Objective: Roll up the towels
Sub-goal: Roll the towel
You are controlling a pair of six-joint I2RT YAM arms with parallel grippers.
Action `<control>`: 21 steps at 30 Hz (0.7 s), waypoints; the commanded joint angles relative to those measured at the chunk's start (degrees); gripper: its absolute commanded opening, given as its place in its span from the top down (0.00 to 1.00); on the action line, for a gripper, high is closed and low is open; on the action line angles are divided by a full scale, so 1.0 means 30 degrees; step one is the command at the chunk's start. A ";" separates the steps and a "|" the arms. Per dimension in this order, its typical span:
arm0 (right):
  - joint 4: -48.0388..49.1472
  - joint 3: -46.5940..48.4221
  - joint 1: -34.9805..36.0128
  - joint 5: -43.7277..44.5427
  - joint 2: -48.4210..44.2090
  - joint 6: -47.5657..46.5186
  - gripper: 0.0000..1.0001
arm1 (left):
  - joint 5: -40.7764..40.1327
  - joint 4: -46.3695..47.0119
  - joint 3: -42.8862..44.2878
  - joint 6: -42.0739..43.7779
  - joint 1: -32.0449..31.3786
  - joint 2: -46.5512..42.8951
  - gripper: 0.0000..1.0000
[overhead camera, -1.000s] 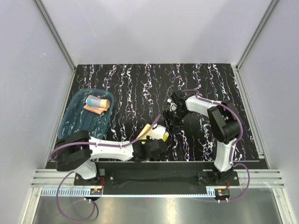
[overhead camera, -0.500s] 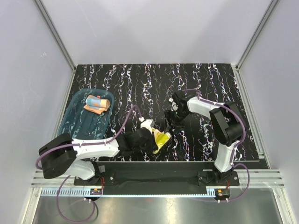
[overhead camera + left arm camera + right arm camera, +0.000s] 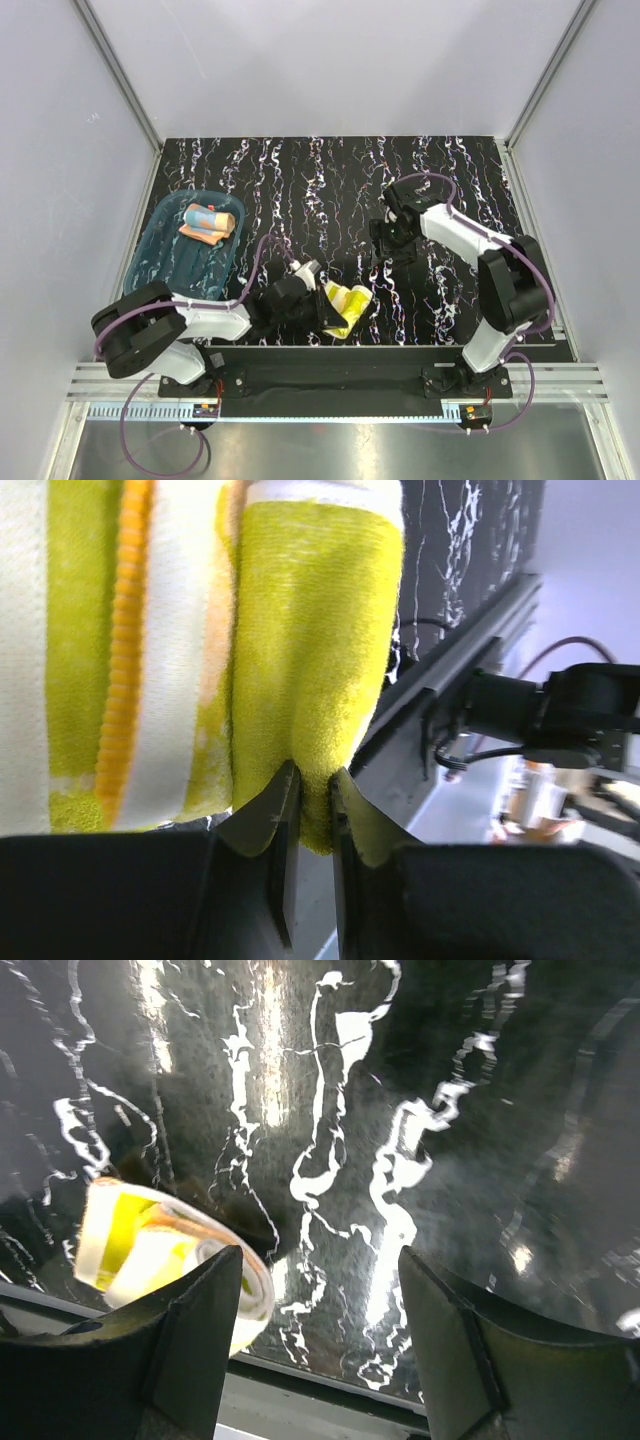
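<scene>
Yellow towel (image 3: pixel 350 303), rolled up, had shifted farther right of the teal tray (image 3: pixel 160 262), its edge pinched by the left gripper (image 3: pixel 310 780). The right gripper (image 3: pixel 392 245), jaws spread and empty, had drawn farther from the tray. The orange-pink towel (image 3: pixel 208 222) lay inside the tray.

no text, label, brand or number can be read in any view. in the top view, the small orange tag (image 3: pixel 207 408) at lower left and the second orange tag (image 3: pixel 478 411) at lower right are too small to make out.
</scene>
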 commanded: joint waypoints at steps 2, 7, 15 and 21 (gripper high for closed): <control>-0.0817 -0.0021 -0.0230 0.0991 -0.2204 0.0059 0.28 | 0.1819 0.7286 -0.1814 -0.3663 0.0386 0.0867 1.00; -0.0088 -0.1542 -0.0230 -0.1083 -0.4193 0.0819 0.29 | 0.1120 1.2122 -0.3752 -0.6828 0.0766 0.1544 1.00; 0.2609 -0.4913 -0.0055 -0.4604 -0.7216 0.2812 0.30 | -0.1488 1.2164 -0.6241 -0.9496 0.0972 0.0344 1.00; 0.4159 -0.5968 0.1173 -0.5542 -0.7482 0.3925 0.30 | -0.2924 1.0144 -0.7649 -1.1078 0.1060 -0.0740 1.00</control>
